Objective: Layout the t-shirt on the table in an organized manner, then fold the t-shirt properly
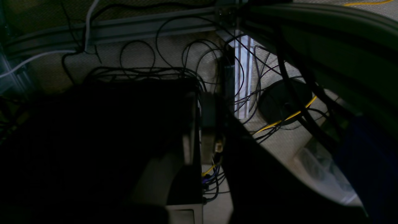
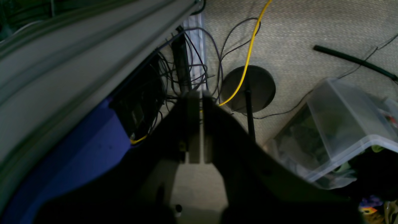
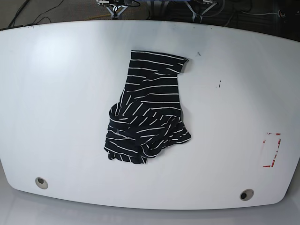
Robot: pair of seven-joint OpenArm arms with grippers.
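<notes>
1. While both arms hang off the table (image 3: 56, 93), your base view shows only the shirt (image 3: 147, 117) on it — both grippers appear beyond the table's far edge.
2. The shirt lies crumpled near the middle of the table, a little toward the far edge. Its far part is fairly flat; its near part is bunched and twisted into folds.
3. It sits well apart from the red rectangle (image 3: 272, 150) at the right, and from the two grommets, left (image 3: 41, 182) and right (image 3: 246, 194), by the near edge.
4. Small dark specks (image 3: 218, 85) mark the tabletop to the right of the shirt.
5. In the right wrist view, the right gripper (image 2: 200, 98) points down at the floor with its fingers pressed together and nothing between them. Below it you see a yellow cable (image 2: 248, 53), a dark round base (image 2: 261, 84) and a clear bin (image 2: 335, 124) on carpet.
6. In the left wrist view, the left gripper (image 1: 214, 137) is dark and hard to make out — it reads as closed, and no cloth shows in it. Tangled black cables (image 1: 186, 62) lie on the floor beyond it.
</notes>
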